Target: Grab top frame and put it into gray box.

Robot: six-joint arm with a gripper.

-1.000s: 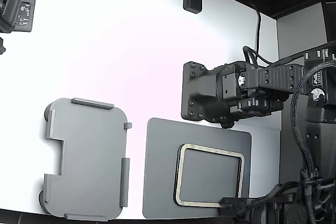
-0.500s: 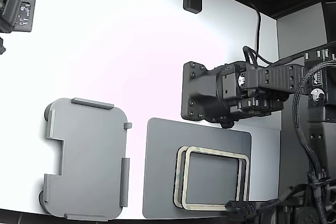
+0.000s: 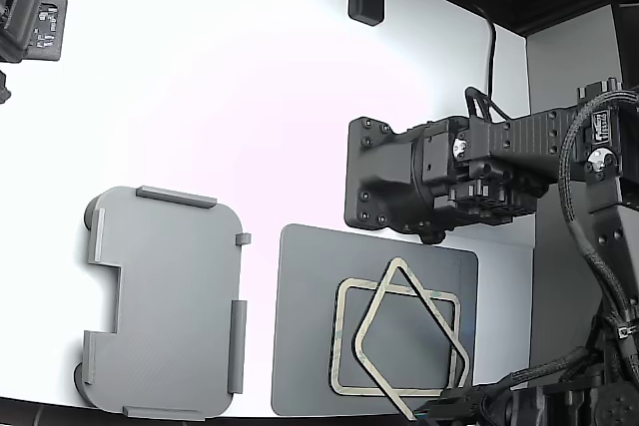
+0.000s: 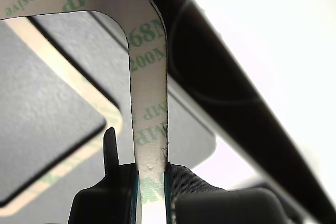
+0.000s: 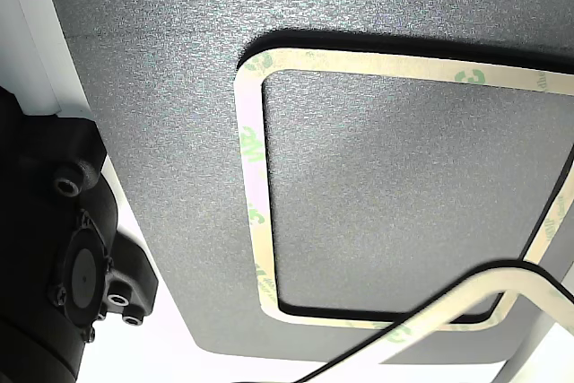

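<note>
Gripper (image 4: 151, 192) pinches top frame (image 3: 411, 338) by one edge, jaws narrow on thin strip; frame lifted, rotated diamond-wise above second frame (image 3: 346, 346) on dark mat (image 3: 305, 326). Gray box (image 3: 165, 301) well apart toward exterior view's left. Risk: edge-only pinch, flimsy frame may sag, slip, or snag on box tabs. Half second ago frame lay nearly flat, barely offset.

Robot lab bench: white table (image 3: 250, 117), mounted cameras (image 3: 30, 17).

Papery frames, bumpy mat, smooth box

The top frame (image 4: 148, 98) looks like thin matt paper with green print. The dark mat (image 5: 386, 186) looks rough and grainy. The gray box (image 3: 165, 301) looks like smooth, dull plastic.
</note>
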